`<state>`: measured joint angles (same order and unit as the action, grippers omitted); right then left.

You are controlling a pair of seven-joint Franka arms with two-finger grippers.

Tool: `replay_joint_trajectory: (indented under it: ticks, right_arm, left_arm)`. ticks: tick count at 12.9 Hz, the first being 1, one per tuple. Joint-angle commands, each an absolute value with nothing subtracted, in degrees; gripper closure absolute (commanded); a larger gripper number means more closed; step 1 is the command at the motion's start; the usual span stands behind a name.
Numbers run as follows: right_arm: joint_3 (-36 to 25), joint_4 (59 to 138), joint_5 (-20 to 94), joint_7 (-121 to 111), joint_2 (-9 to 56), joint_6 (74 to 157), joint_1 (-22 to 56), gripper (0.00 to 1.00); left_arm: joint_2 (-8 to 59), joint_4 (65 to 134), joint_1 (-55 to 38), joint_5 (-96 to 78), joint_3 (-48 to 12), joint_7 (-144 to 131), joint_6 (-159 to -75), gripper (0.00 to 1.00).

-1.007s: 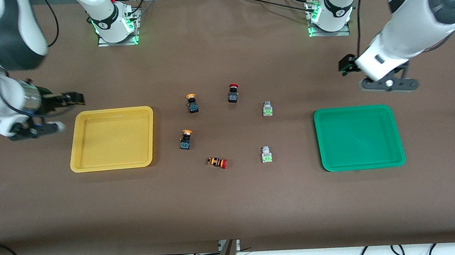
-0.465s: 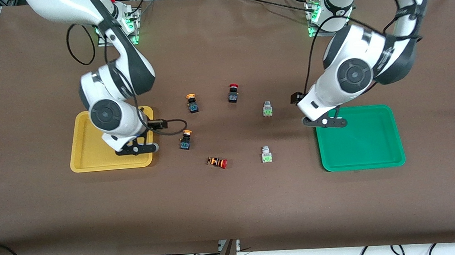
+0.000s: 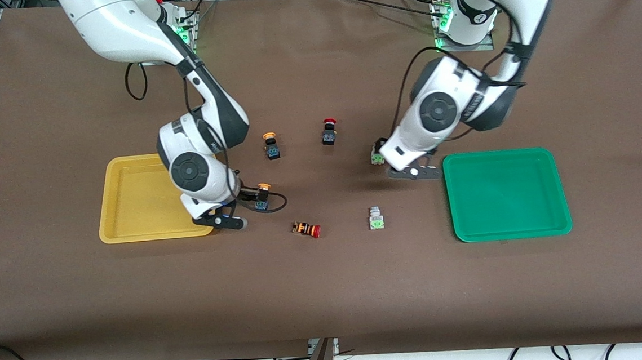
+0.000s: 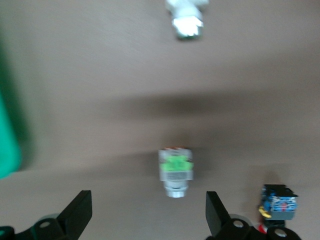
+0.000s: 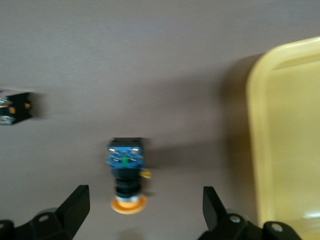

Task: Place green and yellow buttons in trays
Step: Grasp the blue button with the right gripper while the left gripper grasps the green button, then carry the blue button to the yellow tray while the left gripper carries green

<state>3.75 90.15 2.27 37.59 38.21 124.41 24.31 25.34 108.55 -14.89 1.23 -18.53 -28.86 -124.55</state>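
Two yellow-capped buttons lie mid-table: one (image 3: 264, 196) beside the yellow tray (image 3: 133, 200), one (image 3: 270, 145) farther from the front camera. My right gripper (image 3: 246, 200) is open over the nearer one (image 5: 125, 172), which lies between and just ahead of its fingertips (image 5: 145, 210). Two green-faced buttons lie toward the green tray (image 3: 503, 155): one (image 3: 376, 156) partly hidden by my left hand, one (image 3: 376, 218) nearer the camera. My left gripper (image 3: 386, 162) is open over the farther one (image 4: 175, 170), with fingers either side (image 4: 147, 220). Both trays are empty.
A black switch with a red cap (image 3: 329, 131) stands between the button pairs and shows in the left wrist view (image 4: 279, 201). An orange-bodied red-capped switch (image 3: 306, 229) lies nearer the camera. The right arm covers part of the yellow tray.
Both arms have swung in from the table's ends. The right gripper now hangs over a yellow button, the left over a green button. No button has moved.
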Motion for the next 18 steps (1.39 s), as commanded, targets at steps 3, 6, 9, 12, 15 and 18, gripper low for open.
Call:
replay_joint_trajectory:
  ticks: [3, 6, 9, 12, 15, 18]
  right_arm:
    - [3.34, 88.77, 2.64, 40.25, 41.57, 128.76, 26.54, 0.0]
    - [3.34, 88.77, 2.29, 40.17, 43.59, 133.58, 26.98, 0.0]
    - [3.16, 88.86, 2.02, 39.2, 44.38, 133.77, 26.81, 0.01]
    - [3.08, 89.29, 1.93, 35.96, 44.3, 133.24, 26.37, 0.28]
    - [2.99, 89.82, 1.93, 35.07, 44.3, 133.15, 26.37, 0.75]
    - [2.81, 89.13, 2.02, 34.46, 43.6, 129.74, 26.28, 0.99]
  left_arm:
    - [28.47, 112.5, -16.96, 7.03, -18.11, -30.67, -134.19, 0.0]
    - [31.37, 113.99, -18.36, 7.55, -18.02, -31.99, -139.21, 0.0]
    - [33.21, 114.0, -18.54, 10.09, -18.02, -31.99, -140.36, 0.33]
    - [32.61, 113.56, -17.93, 12.48, -18.19, -31.64, -138.79, 0.9]
    - [29.36, 109.18, -16.45, 12.57, -17.49, -29.89, -128.01, 1.0]
    - [28.56, 99.26, -11.18, 12.66, -17.32, -19.73, -111.41, 1.0]
